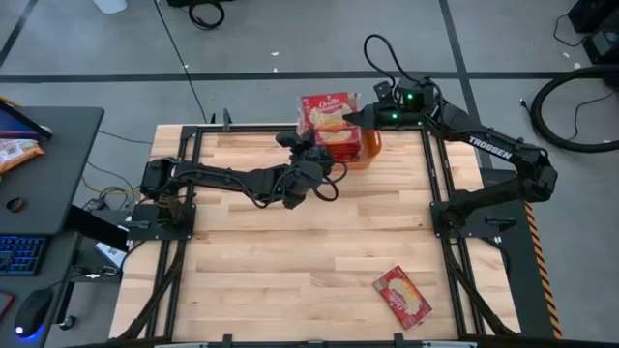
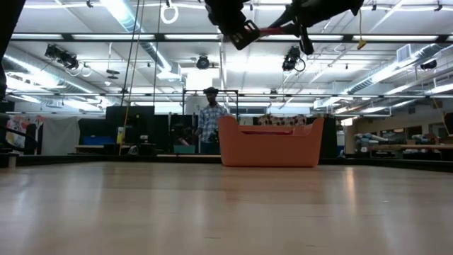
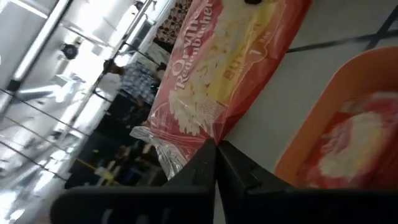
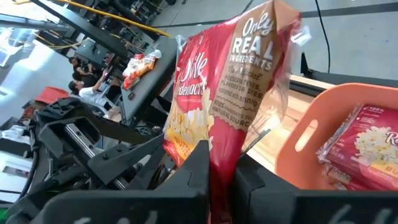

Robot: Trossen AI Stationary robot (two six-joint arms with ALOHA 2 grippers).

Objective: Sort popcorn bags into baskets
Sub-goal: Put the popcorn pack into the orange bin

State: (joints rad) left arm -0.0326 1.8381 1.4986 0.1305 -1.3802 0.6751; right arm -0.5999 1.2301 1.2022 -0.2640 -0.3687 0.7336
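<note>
A red popcorn bag [image 1: 326, 109] with a cream label hangs in the air over the table's far edge, beside the orange basket [image 1: 370, 153]. My left gripper [image 1: 313, 144] and right gripper [image 1: 356, 118] are both shut on it from opposite sides. In the low view the bag [image 2: 272, 30] shows edge-on, well above the basket [image 2: 269, 145]. More red bags [image 4: 373, 143] lie inside the basket. One further bag [image 1: 402, 296] lies flat on the wood near the table's near right corner. My left gripper [image 3: 216, 158] pinches the bag's clear crimped end seam [image 3: 180, 146] between its two fingers. The bag stretches away from the fingers, lifted clear of table and basket. My right gripper [image 4: 221, 171] pinches an edge [image 4: 219, 140] of the same bag between both fingers, coming from the table's right. The bag stands up past the fingers, clear of the basket.
Dark frame rails [image 1: 440, 184] run along both sides of the table. A desk with a keyboard and an orange-and-white snack packet [image 1: 14, 150] stands off the left edge. A person [image 2: 209, 117] stands in the room beyond. Bare wood [image 1: 290, 261] spreads across the table's middle and near side.
</note>
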